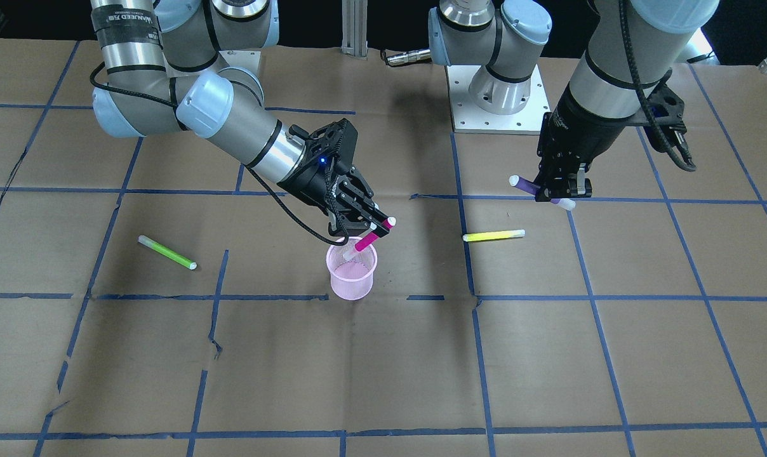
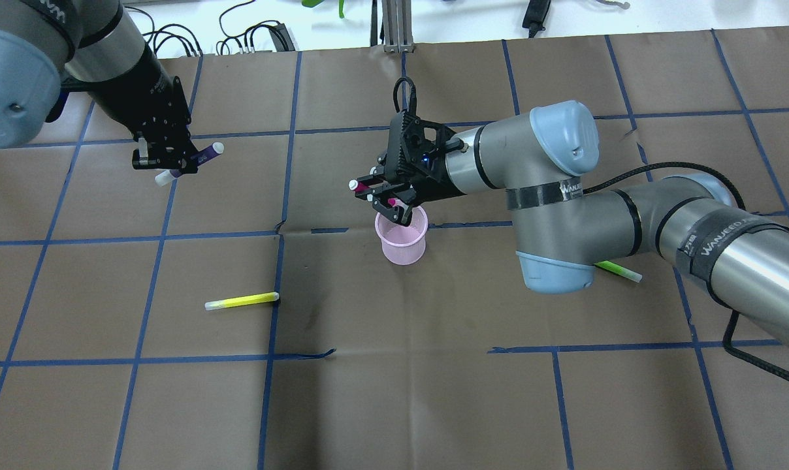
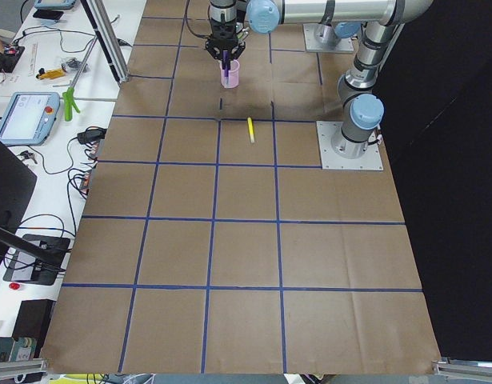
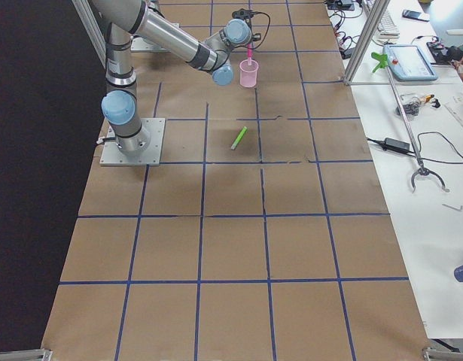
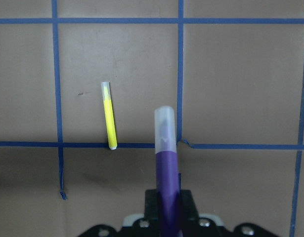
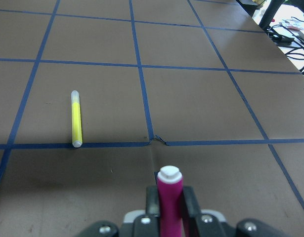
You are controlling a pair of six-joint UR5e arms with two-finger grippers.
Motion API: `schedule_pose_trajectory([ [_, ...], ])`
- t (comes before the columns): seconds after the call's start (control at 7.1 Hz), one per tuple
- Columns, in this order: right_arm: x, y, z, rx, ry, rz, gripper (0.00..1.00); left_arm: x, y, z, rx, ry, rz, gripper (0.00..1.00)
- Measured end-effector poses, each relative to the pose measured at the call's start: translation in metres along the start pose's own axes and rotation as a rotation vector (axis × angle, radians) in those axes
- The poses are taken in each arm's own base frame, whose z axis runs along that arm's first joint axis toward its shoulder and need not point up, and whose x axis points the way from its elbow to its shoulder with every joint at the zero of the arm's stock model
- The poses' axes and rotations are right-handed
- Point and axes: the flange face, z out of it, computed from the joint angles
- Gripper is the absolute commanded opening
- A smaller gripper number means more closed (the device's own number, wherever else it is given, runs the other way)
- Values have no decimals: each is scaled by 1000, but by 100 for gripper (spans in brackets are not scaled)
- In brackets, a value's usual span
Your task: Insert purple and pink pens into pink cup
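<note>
— Left gripper (image 2: 172,163) is clamped across the purple pen (image 2: 205,154), well left of the pink cup (image 2: 402,247) and clear of the table; so that pen is not started?
— I'd judge not; the right gripper (image 2: 386,203), just above the cup, pinches the pink pen (image 1: 369,240) at a tilt, lower end at the cup's mouth; neither pen is released inside, so both insertions are left to do.
— Anything unclear?
— How deep the pink tip sits, I cannot tell; neither wrist view shows the cup; right of the cup, the green pen (image 2: 620,269) is half hidden under the arm's elbow.
</note>
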Motion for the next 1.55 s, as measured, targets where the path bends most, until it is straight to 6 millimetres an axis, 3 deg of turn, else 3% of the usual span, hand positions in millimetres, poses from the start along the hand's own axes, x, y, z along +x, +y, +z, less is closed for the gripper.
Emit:
schedule_pose_trajectory([
  [0.42, 0, 12, 10, -17, -11, 19, 10, 1, 1, 7, 1, -14, -11, 1],
  [0.85, 2, 30, 25, -42, -25, 44, 22, -1, 1, 8, 2, -17, -13, 1],
  [1.27, 3, 43, 35, -66, -32, 64, 70, -1, 1, 9, -2, -19, -13, 1],
  [1.55, 5, 44, 37, -73, -29, 75, 85, -2, 1, 9, -3, -19, -14, 1],
])
